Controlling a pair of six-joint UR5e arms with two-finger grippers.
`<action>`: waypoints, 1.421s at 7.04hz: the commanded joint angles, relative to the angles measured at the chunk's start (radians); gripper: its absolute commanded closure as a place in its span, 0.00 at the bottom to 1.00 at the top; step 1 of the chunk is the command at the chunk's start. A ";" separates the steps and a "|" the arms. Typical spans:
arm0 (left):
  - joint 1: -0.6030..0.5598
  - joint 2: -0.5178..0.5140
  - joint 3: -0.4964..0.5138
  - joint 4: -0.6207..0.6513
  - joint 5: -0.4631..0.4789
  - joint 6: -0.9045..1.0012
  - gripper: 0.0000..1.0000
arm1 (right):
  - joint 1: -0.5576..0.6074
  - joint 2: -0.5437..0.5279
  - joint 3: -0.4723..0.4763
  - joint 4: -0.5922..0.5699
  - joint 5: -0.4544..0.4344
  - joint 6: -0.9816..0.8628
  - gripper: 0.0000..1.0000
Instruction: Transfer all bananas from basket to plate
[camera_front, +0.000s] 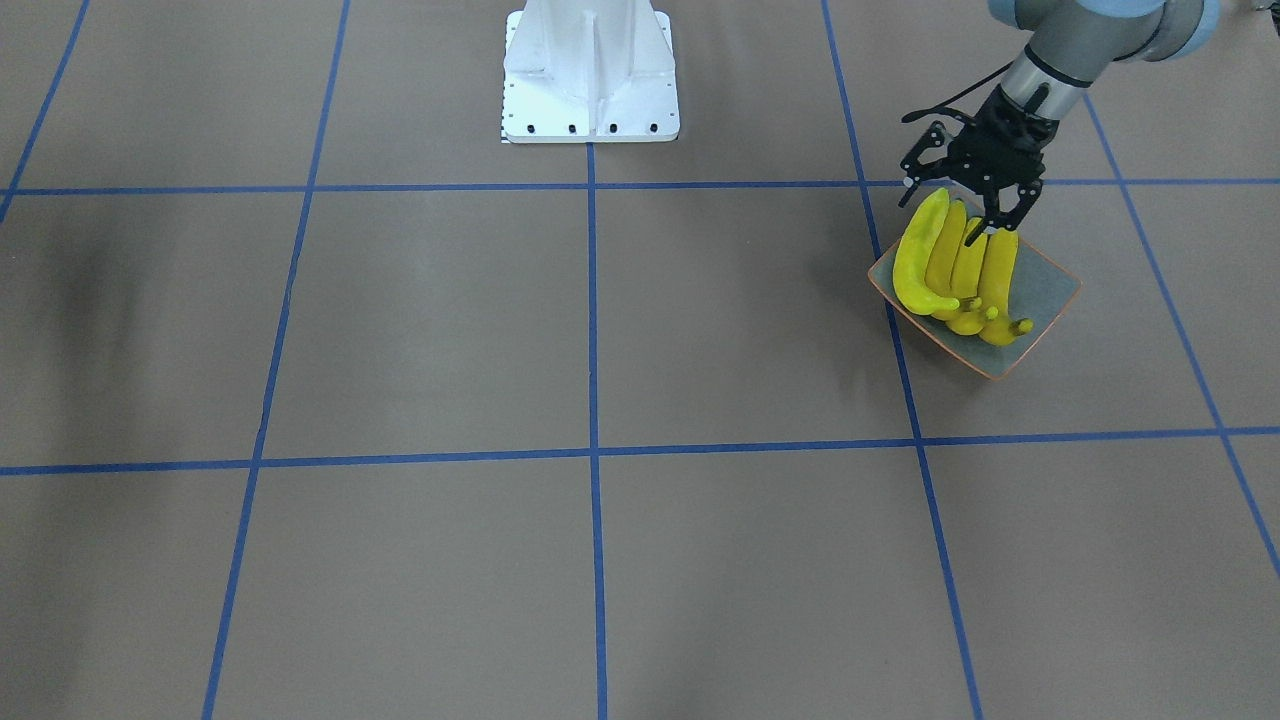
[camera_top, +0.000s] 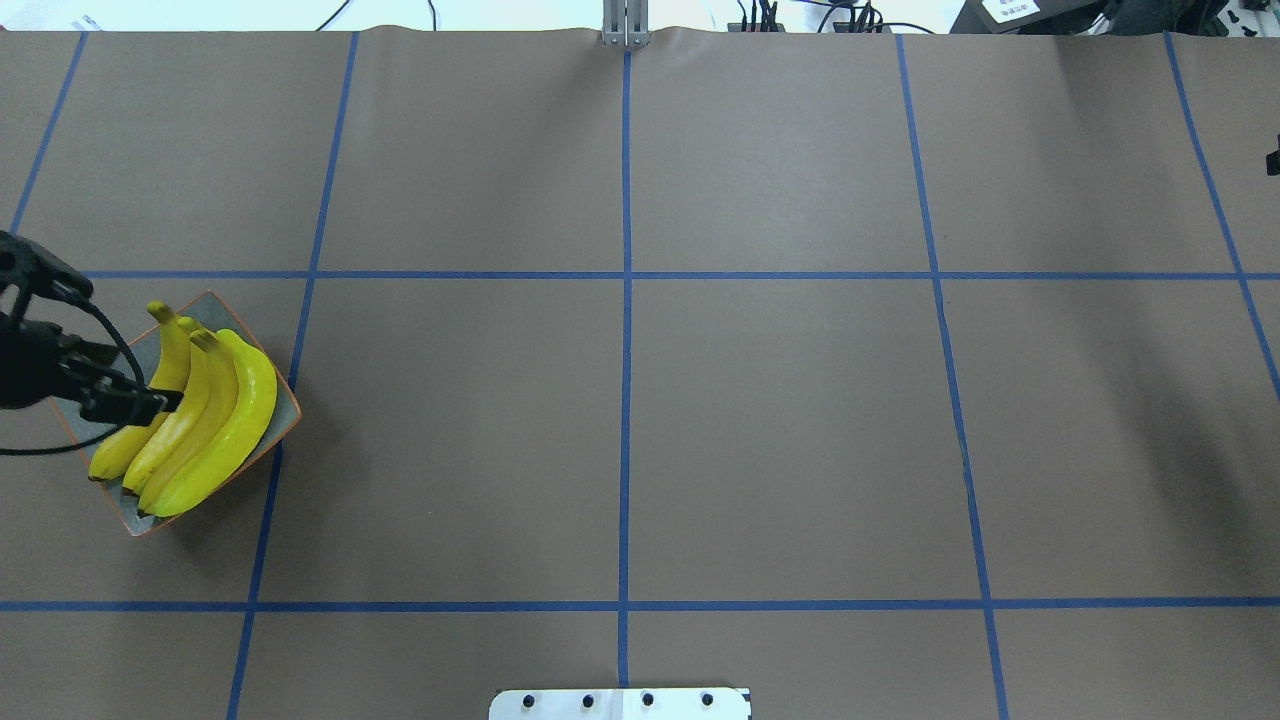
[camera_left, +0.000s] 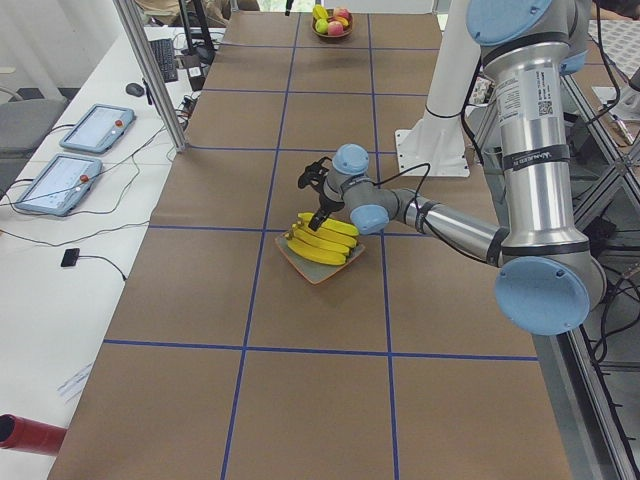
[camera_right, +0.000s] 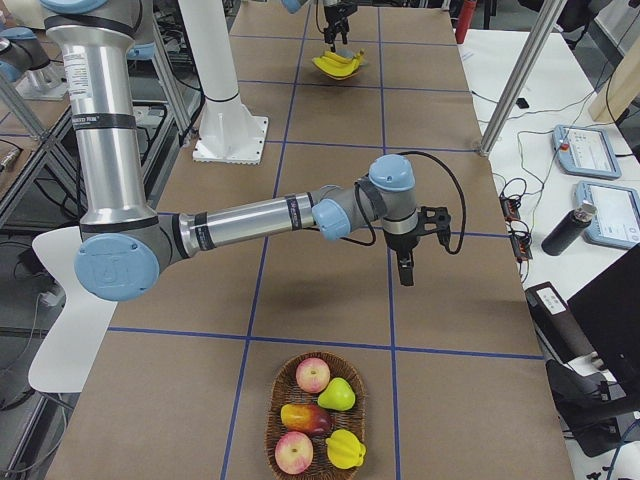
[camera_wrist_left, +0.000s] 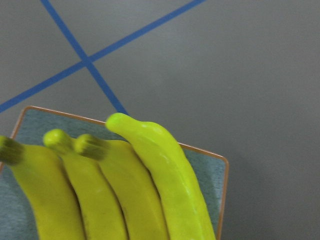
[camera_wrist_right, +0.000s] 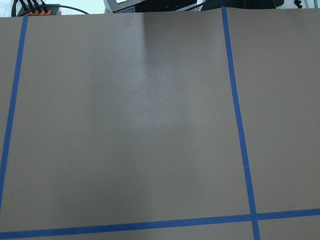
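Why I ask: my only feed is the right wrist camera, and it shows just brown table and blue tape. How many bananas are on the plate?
Observer: Four bananas lie side by side on the plate.
Operator: Are any in the basket?
Observer: The basket holds other fruit; I see no banana in it.
Operator: Where is the left gripper?
Observer: The left gripper is at one end of the bananas, its jaws spread, gripping none that I can see.
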 joint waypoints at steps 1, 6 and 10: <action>-0.201 -0.066 -0.002 0.250 -0.046 0.206 0.00 | 0.043 -0.068 -0.006 -0.002 0.008 -0.131 0.00; -0.631 -0.120 0.182 0.619 -0.280 0.778 0.00 | 0.191 -0.168 -0.091 -0.053 0.163 -0.414 0.00; -0.749 -0.064 0.261 0.619 -0.354 0.767 0.00 | 0.211 -0.186 -0.086 -0.051 0.160 -0.401 0.00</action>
